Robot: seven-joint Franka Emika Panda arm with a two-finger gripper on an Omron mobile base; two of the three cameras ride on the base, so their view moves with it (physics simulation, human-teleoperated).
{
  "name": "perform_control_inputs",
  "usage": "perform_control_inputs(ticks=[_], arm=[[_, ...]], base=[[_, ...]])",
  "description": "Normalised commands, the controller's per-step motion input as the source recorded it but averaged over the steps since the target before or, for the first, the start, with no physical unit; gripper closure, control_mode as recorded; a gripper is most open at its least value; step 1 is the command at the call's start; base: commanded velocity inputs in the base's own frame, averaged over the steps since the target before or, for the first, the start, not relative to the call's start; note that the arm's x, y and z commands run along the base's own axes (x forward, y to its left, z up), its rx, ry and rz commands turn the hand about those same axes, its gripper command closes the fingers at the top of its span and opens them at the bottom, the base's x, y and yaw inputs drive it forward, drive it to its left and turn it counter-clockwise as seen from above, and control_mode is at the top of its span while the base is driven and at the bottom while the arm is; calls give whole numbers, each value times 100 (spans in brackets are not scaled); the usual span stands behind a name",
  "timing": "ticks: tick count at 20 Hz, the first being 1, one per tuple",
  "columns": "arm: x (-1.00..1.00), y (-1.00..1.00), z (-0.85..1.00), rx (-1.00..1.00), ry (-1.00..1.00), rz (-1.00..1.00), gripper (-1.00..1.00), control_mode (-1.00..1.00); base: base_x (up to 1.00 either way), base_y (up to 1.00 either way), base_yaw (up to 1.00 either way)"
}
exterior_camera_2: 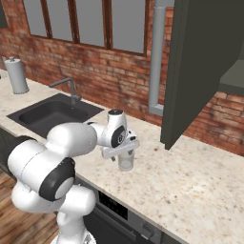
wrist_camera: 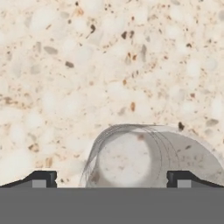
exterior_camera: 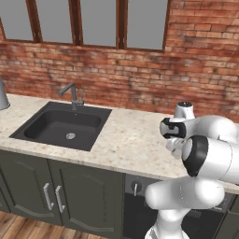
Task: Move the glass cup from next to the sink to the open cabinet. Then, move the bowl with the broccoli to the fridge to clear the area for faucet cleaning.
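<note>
Translucent grey glass cup stands upright on the speckled beige countertop, directly under the gripper, whose fingers are spread wide, one on either side of the rim, not clamped on it. Farther off to the gripper's left lie the sink and faucet; up to its right hangs the open cabinet.

I see the sink set in the countertop, with the faucet at its back edge. The glass cup stands on the countertop near the front edge, right of the sink, directly under the gripper. The open cabinet hangs above the countertop to the right.
</note>
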Motion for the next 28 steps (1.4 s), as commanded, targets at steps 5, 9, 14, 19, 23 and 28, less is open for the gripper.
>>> perform_control_inputs(ticks=[5, 9, 14, 19, 23, 28], arm=[[17, 0, -16, 0, 0, 0, -100, -100], [4, 1, -27, 0, 8, 0, -100, -100], [0, 16, -31, -5, 9, 0, 100, -100], [0, 1, -7, -1, 0, 0, 100, -100], [-16, 0, 0, 0, -2, 0, 100, -100], [-65, 0, 43, 0, -27, 0, 100, -100]], base=[[0, 0, 0], [0, 0, 0], [0, 0, 0], [0, 0, 0], [0, 0, 0], [0, 0, 0]])
